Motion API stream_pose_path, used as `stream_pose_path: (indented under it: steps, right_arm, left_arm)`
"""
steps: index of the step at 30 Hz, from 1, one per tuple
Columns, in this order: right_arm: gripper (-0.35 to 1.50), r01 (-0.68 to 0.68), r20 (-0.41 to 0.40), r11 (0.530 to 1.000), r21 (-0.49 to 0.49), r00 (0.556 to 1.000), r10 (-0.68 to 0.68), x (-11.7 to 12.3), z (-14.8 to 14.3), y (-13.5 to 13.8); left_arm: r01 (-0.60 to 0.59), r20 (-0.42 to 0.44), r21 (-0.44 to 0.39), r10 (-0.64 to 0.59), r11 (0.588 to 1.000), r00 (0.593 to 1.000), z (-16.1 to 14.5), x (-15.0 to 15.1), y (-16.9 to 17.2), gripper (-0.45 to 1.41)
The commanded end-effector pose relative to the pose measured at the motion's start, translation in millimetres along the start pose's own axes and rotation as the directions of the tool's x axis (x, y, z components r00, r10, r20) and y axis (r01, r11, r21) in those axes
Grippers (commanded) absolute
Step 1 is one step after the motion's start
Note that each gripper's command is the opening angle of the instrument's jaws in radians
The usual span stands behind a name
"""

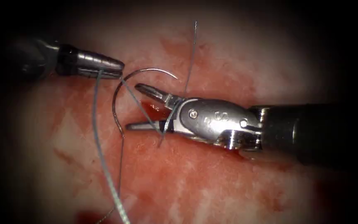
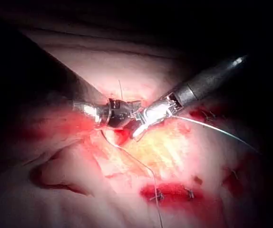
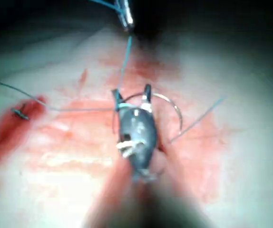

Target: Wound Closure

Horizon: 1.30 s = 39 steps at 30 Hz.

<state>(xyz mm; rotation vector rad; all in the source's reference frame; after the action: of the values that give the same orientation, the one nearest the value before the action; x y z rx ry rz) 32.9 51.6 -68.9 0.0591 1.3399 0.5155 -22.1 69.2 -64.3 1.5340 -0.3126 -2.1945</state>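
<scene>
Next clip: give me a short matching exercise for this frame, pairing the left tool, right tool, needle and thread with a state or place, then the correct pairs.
Things:
1. left tool
2. right tool
3. needle
4. tissue

States:
A. jaws open, holding nothing, thread lying across them
B. curved, lying free of both tools beside the open jaws
C. jaws shut on the thread
D. wet with red fluid at the cut

Pairs: 1-C, 2-A, 3-B, 4-D

At upper left of the endoscope view we see the left tool (image 1: 104,66): a dark shaft, black collar and tapered grey-metal jaws. From the right comes the right tool (image 1: 139,107): black shaft, polished silver wrist housing with two round screws and faint engraved marks.
</scene>
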Motion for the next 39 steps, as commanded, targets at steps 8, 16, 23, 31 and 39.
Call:
stream_pose_path:
  steps: [8, 16, 23, 31, 39]
  right_arm:
    - [0.56, 0.002, -0.016, 0.999, 0.045, 1.0, -0.001, -0.1, 1.2, -1.3]
    - [0.49, 0.005, -0.017, 0.997, 0.077, 1.0, -0.004, -0.1, 1.4, -1.7]
    - [0.46, 0.006, -0.023, 0.994, 0.106, 1.0, -0.004, 0.0, 1.3, -1.9]
    - [0.37, 0.009, -0.085, 0.989, 0.148, 0.996, 0.004, 0.5, 0.8, -2.3]
    - [0.37, -0.03, -0.188, 0.988, 0.153, 0.98, 0.059, 1.0, 0.4, -1.7]
  left_arm:
    - [-0.041, -0.022, -0.003, 0.041, 0.999, 0.999, 3.4, -3.7, 1.4, -0.35]
    - [-0.043, -0.089, 0.023, 0.045, 0.999, 0.995, 6.7, -5.5, -0.2, -0.35]
    - [-0.022, -0.105, 0.012, 0.023, 1.0, 0.994, 7.1, -6.8, 0.2, -0.35]
    - [0.015, -0.154, -0.012, -0.017, 1.0, 0.988, 8.2, -9.9, 4.0, -0.35]
    - [0.018, -0.185, -0.012, -0.019, 1.0, 0.983, 7.9, -11.1, 6.2, -0.35]
